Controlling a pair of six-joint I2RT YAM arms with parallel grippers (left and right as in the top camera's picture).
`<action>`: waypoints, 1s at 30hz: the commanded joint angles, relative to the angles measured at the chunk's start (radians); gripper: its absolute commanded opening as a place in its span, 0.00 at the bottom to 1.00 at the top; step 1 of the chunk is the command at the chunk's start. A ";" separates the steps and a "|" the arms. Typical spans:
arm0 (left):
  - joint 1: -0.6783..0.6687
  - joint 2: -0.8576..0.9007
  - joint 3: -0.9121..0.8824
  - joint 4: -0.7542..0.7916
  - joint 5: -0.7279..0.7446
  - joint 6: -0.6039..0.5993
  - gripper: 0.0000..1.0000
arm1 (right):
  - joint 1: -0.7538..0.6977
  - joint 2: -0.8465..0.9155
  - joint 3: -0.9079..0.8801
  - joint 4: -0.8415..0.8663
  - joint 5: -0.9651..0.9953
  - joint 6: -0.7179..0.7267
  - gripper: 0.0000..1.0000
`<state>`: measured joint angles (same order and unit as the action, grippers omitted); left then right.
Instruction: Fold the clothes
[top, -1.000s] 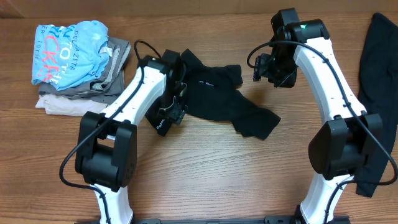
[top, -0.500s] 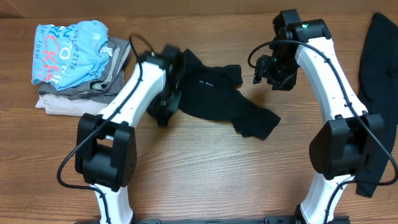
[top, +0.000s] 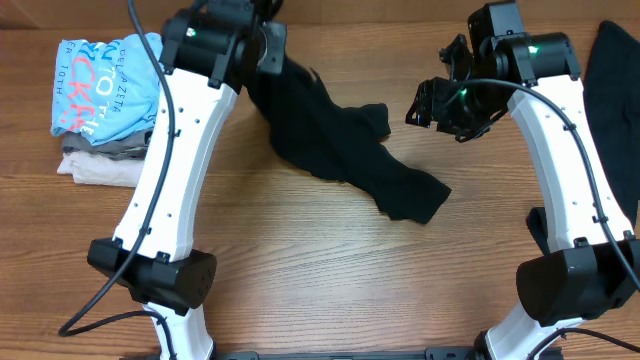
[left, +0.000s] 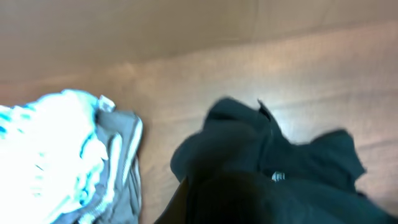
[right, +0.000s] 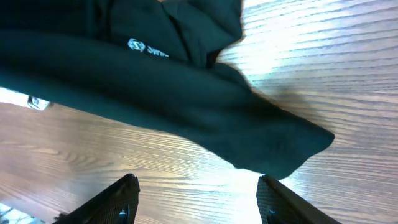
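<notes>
A black garment (top: 350, 160) lies crumpled across the middle of the table, its left end pulled up toward the far edge. My left gripper (top: 267, 45) is raised there and shut on that end; in the left wrist view the black garment (left: 236, 143) with its small white tag (left: 278, 177) covers the jaws. My right gripper (top: 438, 103) hangs open to the garment's right, touching nothing. In the right wrist view the right gripper (right: 199, 199) has bare wood between its fingers, and the black garment (right: 186, 93) lies just beyond them. Another black garment (top: 612, 90) lies at the right edge.
A folded pile stands at the far left, a light-blue lettered shirt (top: 110, 85) on top of grey and beige garments (top: 100, 160). The same pile (left: 68, 155) shows in the left wrist view. Both arm bases stand at the table's near edge.
My left gripper has shut on the black garment's left end and risen toward the far edge, stretching the cloth upward. My right gripper has risen slightly and stayed open.
</notes>
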<state>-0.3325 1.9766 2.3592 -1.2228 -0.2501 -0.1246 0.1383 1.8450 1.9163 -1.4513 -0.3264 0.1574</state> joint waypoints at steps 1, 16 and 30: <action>-0.002 -0.029 0.082 0.038 -0.052 -0.010 0.04 | 0.007 -0.011 0.003 0.003 -0.017 -0.079 0.65; -0.002 -0.026 0.098 0.204 -0.053 -0.011 0.04 | 0.129 -0.010 -0.087 -0.008 0.099 -0.006 0.65; 0.000 0.035 0.097 0.195 -0.053 -0.013 0.04 | 0.306 -0.011 -0.444 0.200 0.321 0.155 0.65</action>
<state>-0.3325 1.9976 2.4271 -1.0328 -0.2813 -0.1249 0.3813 1.8462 1.5009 -1.2720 -0.0998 0.2684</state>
